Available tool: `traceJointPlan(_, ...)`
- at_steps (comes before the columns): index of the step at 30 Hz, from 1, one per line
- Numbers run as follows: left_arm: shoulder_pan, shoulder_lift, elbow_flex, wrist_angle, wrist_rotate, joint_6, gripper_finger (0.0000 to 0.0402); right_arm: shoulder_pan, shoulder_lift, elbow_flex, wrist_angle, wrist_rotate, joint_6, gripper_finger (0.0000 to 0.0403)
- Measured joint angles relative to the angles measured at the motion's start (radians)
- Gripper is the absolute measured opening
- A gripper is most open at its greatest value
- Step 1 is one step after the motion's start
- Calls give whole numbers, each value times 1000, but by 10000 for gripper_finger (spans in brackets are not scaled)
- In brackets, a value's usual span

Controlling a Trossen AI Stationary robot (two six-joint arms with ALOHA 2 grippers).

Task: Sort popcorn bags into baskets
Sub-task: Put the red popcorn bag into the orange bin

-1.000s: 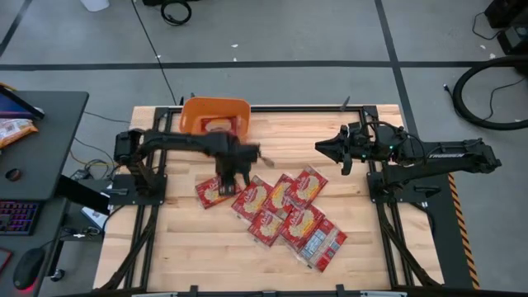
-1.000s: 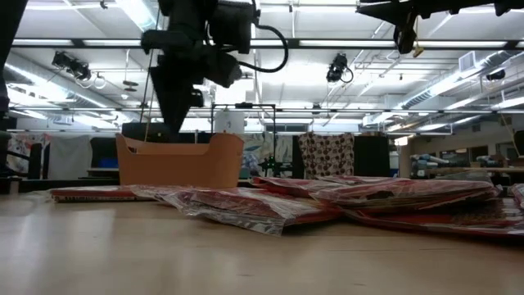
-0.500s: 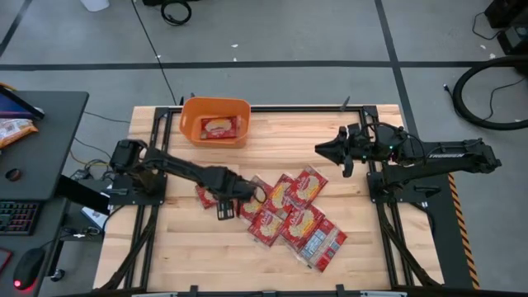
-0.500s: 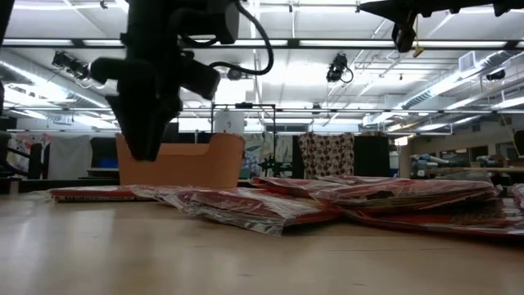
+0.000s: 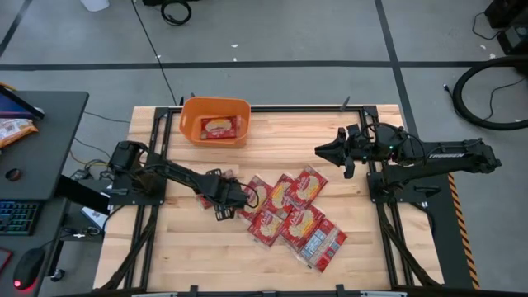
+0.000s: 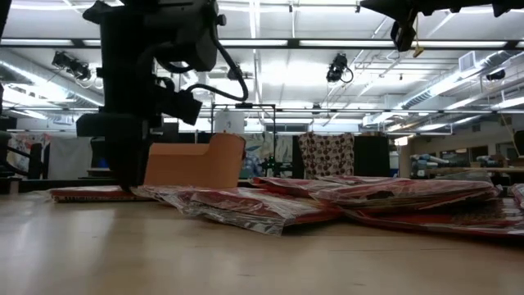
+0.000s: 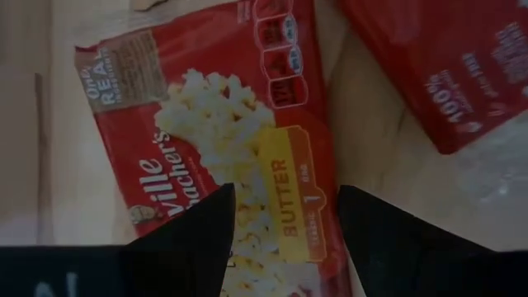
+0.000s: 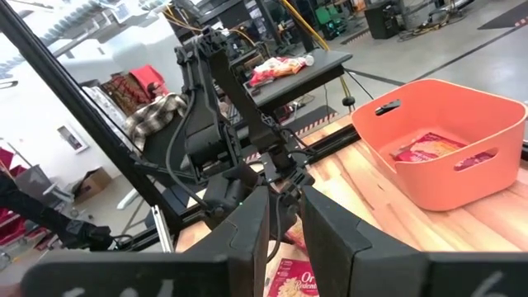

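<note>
— Where's the left pincer [image 7: 282, 216]?
— Spread open over a popcorn bag [image 7: 223, 157] on the desk [image 5: 181, 247], hiding its end. Right pincer [image 5: 320, 149], raised: can't tell.

Left arm stretched low from the table's left edge toward its middle, left gripper [image 5: 224, 198] down near the tabletop, fingers [image 7: 186, 235] spread apart. Right arm raised above the table's right side, right gripper [image 5: 323, 148] pointing left, idle

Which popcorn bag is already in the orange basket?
The lone popcorn bag lying face-up inside the orange basket at the table's far edge; all the others lie on the table.
</note>
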State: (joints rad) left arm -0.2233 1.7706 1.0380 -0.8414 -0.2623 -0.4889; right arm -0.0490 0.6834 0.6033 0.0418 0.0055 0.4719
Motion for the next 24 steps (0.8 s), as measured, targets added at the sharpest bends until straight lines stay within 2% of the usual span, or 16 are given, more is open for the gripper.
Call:
traceJointPlan(6, 0, 0, -7, 6, -59, 3, 216, 0, 0, 0, 0, 0, 6, 79)
traceJointPlan(10, 1, 0, -30, 29, -59, -1, 198, 0, 0, 0, 0, 0, 5, 79)
traceJointPlan(14, -1, 0, -57, 28, -52, -52, 149, 0, 0, 0, 0, 0, 5, 79)
traceJointPlan(20, 3, 0, -54, -5, -39, -130, 28, 0, 0, 0, 0, 0, 0, 79)
traceJointPlan(24, 12, -1, -1, -46, -14, -94, 15, 0, 0, 0, 0, 0, -2, 79)
